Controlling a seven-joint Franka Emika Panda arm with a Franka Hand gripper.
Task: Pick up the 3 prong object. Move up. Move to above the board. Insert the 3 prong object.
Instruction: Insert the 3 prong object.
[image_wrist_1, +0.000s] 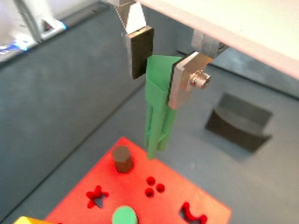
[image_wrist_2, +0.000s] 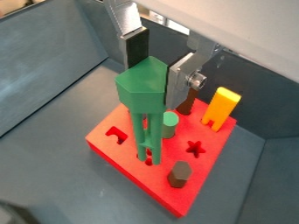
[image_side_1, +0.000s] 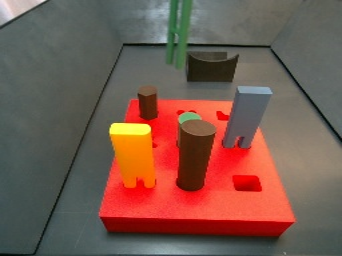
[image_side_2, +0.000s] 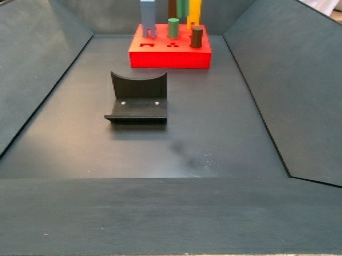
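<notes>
My gripper (image_wrist_1: 162, 83) is shut on the top of the 3 prong object (image_wrist_1: 158, 109), a tall green block hanging upright with its prongs down. It also shows in the wrist view (image_wrist_2: 146, 87) between my fingers (image_wrist_2: 158, 77). In a side view its lower part (image_side_1: 178, 38) hangs in the air near the edge of the board (image_side_1: 201, 195) on the fixture side, clear of it. The board is a red slab with cut-out holes (image_wrist_1: 140, 188) (image_wrist_2: 117, 140) (image_side_2: 171, 58). My gripper is out of frame in both side views.
On the board stand an orange-yellow pronged block (image_side_1: 131, 155) (image_wrist_2: 219, 107), a light-blue pronged block (image_side_1: 247, 117), a brown cylinder, a brown hexagonal prism and a green cylinder (image_side_1: 190, 120). The dark fixture (image_side_1: 211, 66) (image_side_2: 136, 97) (image_wrist_1: 239, 120) stands on the floor beyond. Grey walls surround the bin.
</notes>
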